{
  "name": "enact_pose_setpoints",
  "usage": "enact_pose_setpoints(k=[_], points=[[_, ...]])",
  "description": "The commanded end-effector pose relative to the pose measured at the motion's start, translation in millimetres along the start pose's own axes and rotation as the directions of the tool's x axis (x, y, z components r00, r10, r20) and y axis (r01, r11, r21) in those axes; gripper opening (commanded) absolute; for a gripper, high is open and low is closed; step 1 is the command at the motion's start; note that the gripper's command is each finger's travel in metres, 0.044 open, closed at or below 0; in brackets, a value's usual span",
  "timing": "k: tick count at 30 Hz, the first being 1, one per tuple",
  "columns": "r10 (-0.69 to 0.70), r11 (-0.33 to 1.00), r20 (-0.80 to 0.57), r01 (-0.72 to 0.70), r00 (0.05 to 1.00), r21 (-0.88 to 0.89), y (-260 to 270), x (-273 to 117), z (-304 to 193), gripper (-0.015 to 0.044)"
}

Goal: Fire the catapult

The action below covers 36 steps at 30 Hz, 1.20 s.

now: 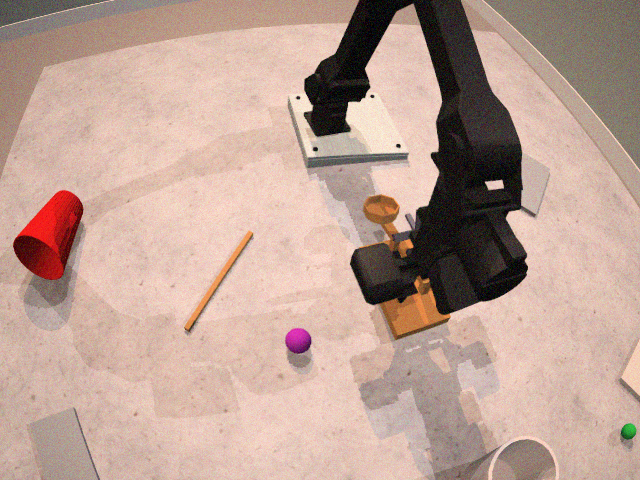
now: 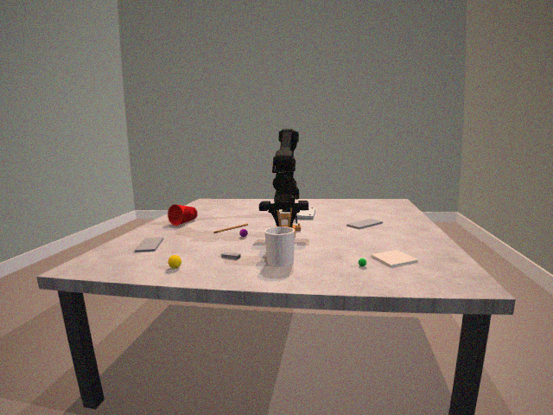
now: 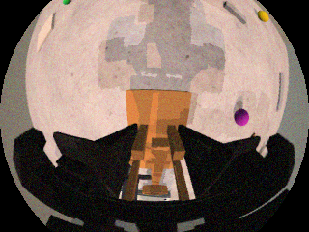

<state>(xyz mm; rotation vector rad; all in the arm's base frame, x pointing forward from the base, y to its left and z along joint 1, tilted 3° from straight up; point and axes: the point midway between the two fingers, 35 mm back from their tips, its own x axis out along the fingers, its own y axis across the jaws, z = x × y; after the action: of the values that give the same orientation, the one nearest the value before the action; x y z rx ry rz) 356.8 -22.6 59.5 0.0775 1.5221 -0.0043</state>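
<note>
The orange catapult (image 1: 413, 322) (image 2: 297, 226) (image 3: 140, 103) has its base toward the mug side and its arm's cup toward the robot base; the cup looks empty in the top view. My gripper (image 1: 419, 285) (image 2: 284, 220) (image 3: 157, 128) is shut on the catapult's upright frame, one finger on each side. Whether the catapult touches the table is unclear. The white mug (image 1: 516, 462) (image 2: 279, 247) stands upright near the front edge. A purple ball (image 1: 298, 340) (image 2: 243, 233) (image 3: 241, 117), a yellow ball (image 2: 174, 261) (image 3: 263, 15) and a green ball (image 1: 628, 430) (image 2: 362, 262) lie on the table.
A red cup (image 1: 51, 235) (image 2: 181, 214) lies on its side at the left. An orange stick (image 1: 219, 281) (image 2: 231, 228) lies between it and the catapult. Flat grey plates (image 1: 62, 444) (image 2: 365, 223), a small dark block (image 2: 231, 256) and a cream tile (image 2: 394, 258) lie around.
</note>
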Motion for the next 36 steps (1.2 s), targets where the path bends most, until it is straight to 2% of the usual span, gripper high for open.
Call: enact_pose_setpoints(k=[1, 3, 17, 20, 26, 29, 30, 36], points=[[0.000, 1.000, 0.000, 0.000, 1.000, 0.000, 0.0, -0.4, 0.4, 0.0000], [0.000, 1.000, 0.000, 0.000, 1.000, 0.000, 0.0, -0.4, 0.4, 0.0000], [0.000, 1.000, 0.000, 0.000, 1.000, 0.000, 0.0, -0.4, 0.4, 0.0367], [0.000, 1.000, 0.000, 0.000, 1.000, 0.000, -0.2, -20.7, 3.3, 0.0440], [-0.001, 1.000, 0.000, 0.001, 1.000, 0.000, -0.2, -97.9, 0.8, 0.0440], [-0.001, 1.000, 0.000, 0.001, 1.000, 0.000, -0.2, -100.2, 0.4, 0.0440], [-0.002, 1.000, 0.018, 0.002, 1.000, 0.002, -0.1, -89.4, 4.2, 0.0440], [0.001, 1.000, -0.001, -0.001, 1.000, -0.003, -0.3, -96.4, -2.2, 0.0440]])
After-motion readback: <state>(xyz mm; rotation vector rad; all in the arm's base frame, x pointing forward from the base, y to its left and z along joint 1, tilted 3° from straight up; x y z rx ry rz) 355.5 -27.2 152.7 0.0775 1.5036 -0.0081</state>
